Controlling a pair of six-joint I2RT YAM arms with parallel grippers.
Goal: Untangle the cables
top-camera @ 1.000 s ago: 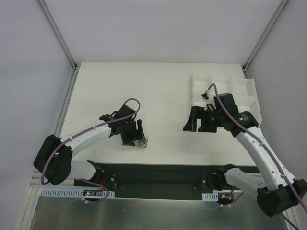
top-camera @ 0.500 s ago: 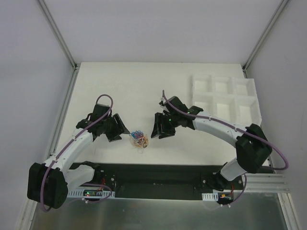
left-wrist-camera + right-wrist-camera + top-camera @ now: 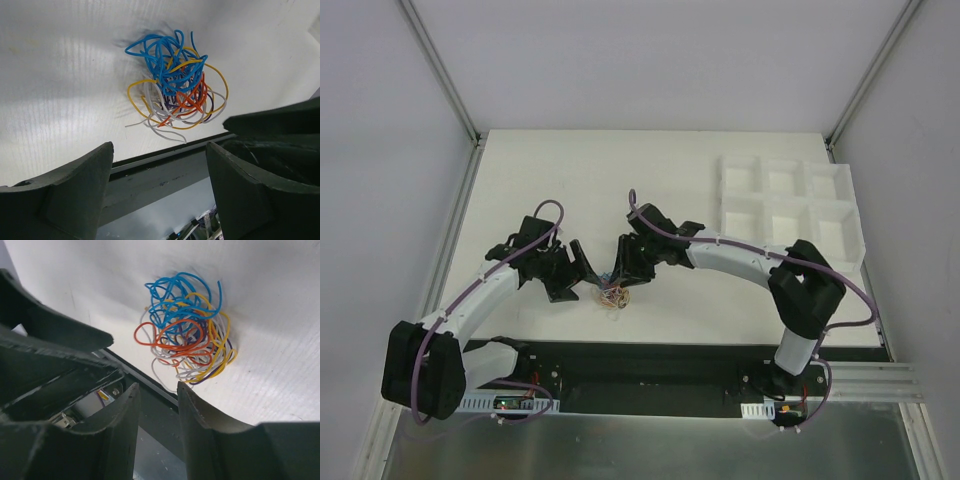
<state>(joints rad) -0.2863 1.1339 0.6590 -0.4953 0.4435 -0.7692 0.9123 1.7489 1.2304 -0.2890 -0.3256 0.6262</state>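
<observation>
The cables (image 3: pixel 613 293) are a small curly bundle of blue, yellow, orange, white and purple wires lying on the white table close to its front edge. In the left wrist view the cables (image 3: pixel 175 92) lie ahead of my left gripper (image 3: pixel 159 146), which is open and empty. My left gripper (image 3: pixel 582 270) sits just left of the bundle. My right gripper (image 3: pixel 620 270) hangs just above and behind it. Its jaws are narrow but apart, and the right gripper (image 3: pixel 158 386) has nothing between them. The cables (image 3: pixel 187 335) lie beyond its tips.
A white foam tray (image 3: pixel 787 195) with several compartments sits at the back right of the table. The black strip (image 3: pixel 650 365) of the table's front edge runs just below the bundle. Each gripper appears at the edge of the other's wrist view.
My right arm swung from the tray leftward to the bundle, its jaws narrowing. My left gripper came off the bundle, drew back to the left, then edged closer and opened wider.
</observation>
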